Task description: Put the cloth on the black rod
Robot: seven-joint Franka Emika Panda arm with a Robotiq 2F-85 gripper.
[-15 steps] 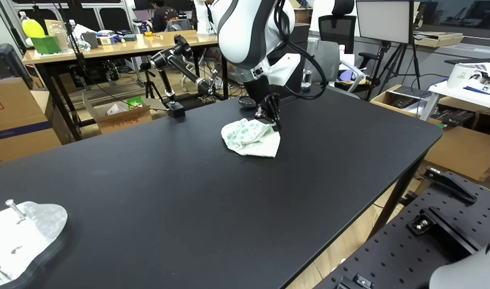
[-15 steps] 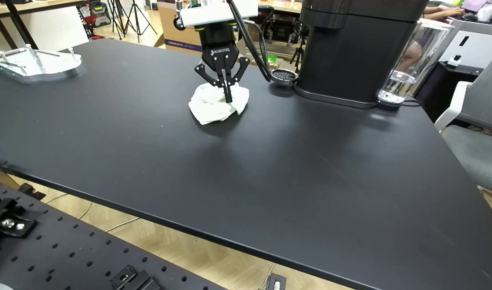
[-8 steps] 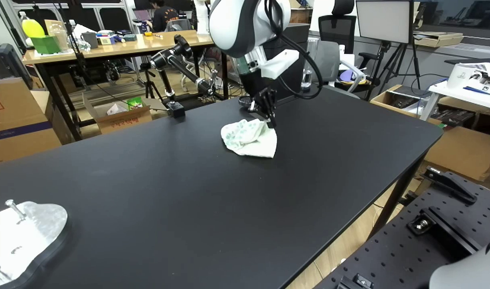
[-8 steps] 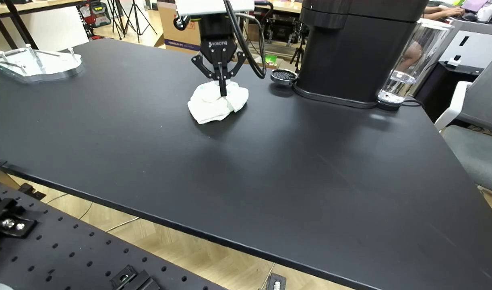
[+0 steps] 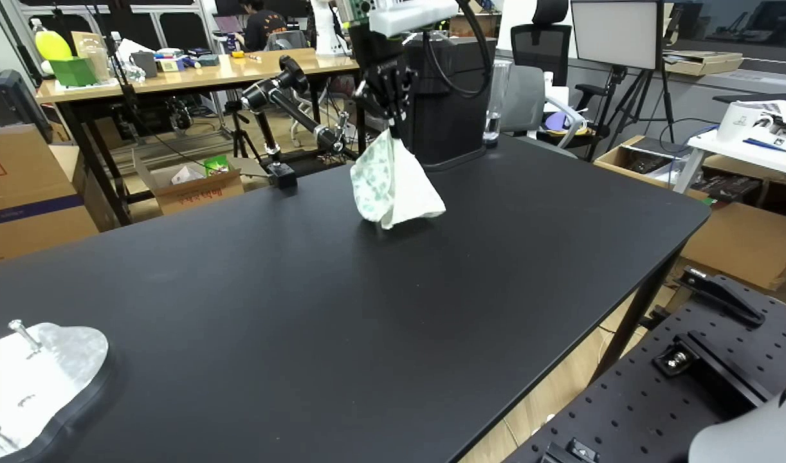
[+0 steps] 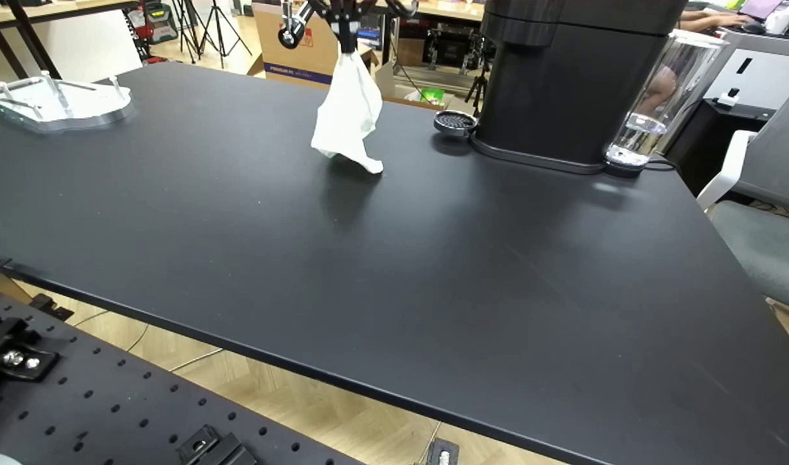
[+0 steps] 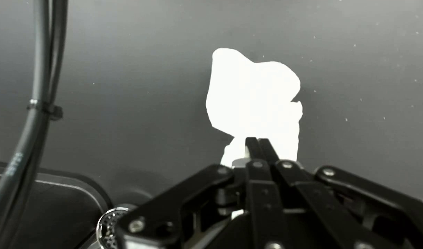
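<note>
The big black tabletop (image 6: pixel 433 290) carries a black machine (image 6: pixel 562 90). A brown box (image 5: pixel 203 196) sits past the edge. A bent black rod (image 5: pixel 296 114) stands at the edge. The spotted cloth (image 5: pixel 396 183) hangs over the tabletop, long way up and down, pointy end up, wide end down; I can't tell if it touches. The jaws are pinched together on its top. A green pack (image 5: pixel 217 164) is in the box.

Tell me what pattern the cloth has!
White cloth with pale green spots, clearest in an exterior view.
</note>
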